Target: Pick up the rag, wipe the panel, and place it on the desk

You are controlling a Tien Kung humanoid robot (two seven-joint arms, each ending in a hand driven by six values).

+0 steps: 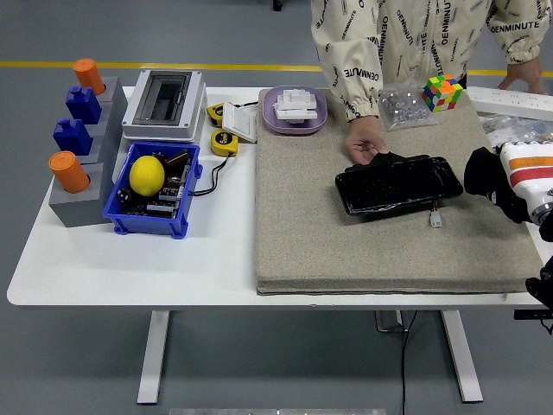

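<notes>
Head view: right hand (489, 177) w/ black rag, beside panel (397, 184).

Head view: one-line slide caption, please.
Right hand holds a black rag beside the black panel on the grey mat while a person's hand steadies the panel's far corner.

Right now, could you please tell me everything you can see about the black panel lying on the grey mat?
The black panel is a flat, glossy, rounded rectangle, wrinkled with glare as if wrapped in film. It lies flat on the grey mat, right of centre, its long side running left to right and slightly tilted. A person's hand rests on its far left corner. A thin wire ending in a small white plug trails from its near right side. The robot's right hand sits just off its right end.
</notes>
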